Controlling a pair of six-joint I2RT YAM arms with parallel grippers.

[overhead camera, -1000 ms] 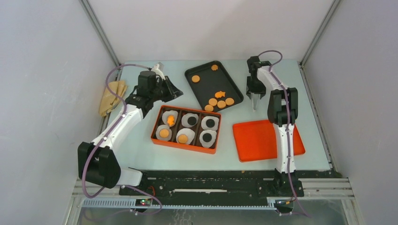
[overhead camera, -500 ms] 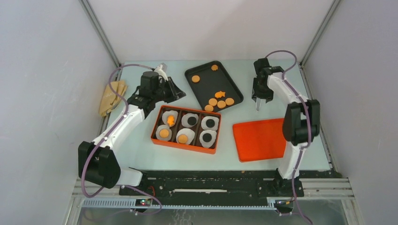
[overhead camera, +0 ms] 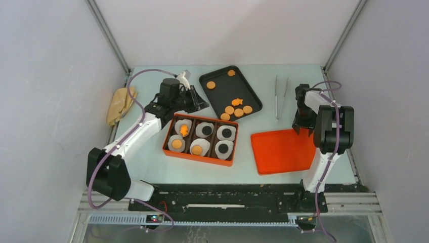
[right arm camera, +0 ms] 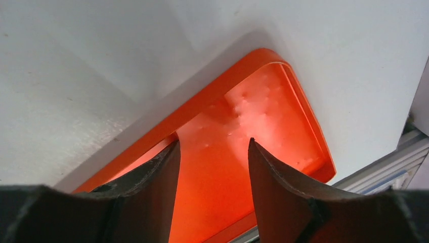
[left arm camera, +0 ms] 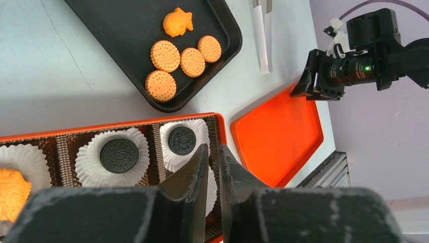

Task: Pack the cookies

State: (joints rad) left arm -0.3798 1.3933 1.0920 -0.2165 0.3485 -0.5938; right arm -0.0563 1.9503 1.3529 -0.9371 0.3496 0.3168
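Observation:
Several round orange-brown cookies (overhead camera: 239, 112) and an orange fish cookie (overhead camera: 237, 102) lie on the black tray (overhead camera: 222, 93); they also show in the left wrist view (left arm camera: 165, 55). The orange box (overhead camera: 169, 148) holds six white liners, each with a cookie: three dark ones (left arm camera: 119, 156), round orange ones and a fish (overhead camera: 184, 130). My left gripper (overhead camera: 201, 105) (left arm camera: 212, 148) is shut and empty, above the box's far edge. My right gripper (overhead camera: 302, 130) (right arm camera: 213, 143) is open and empty over the far right corner of the orange lid (overhead camera: 281, 151).
Metal tongs (overhead camera: 280, 96) lie on the table between the black tray and my right arm. A tan cloth (overhead camera: 120, 104) lies at the far left edge. The frame rail runs along the near edge.
My right gripper has let go of the tongs, which now lie on the table, and has swung right and nearer to the orange lid. My left gripper has shifted a little to the right.

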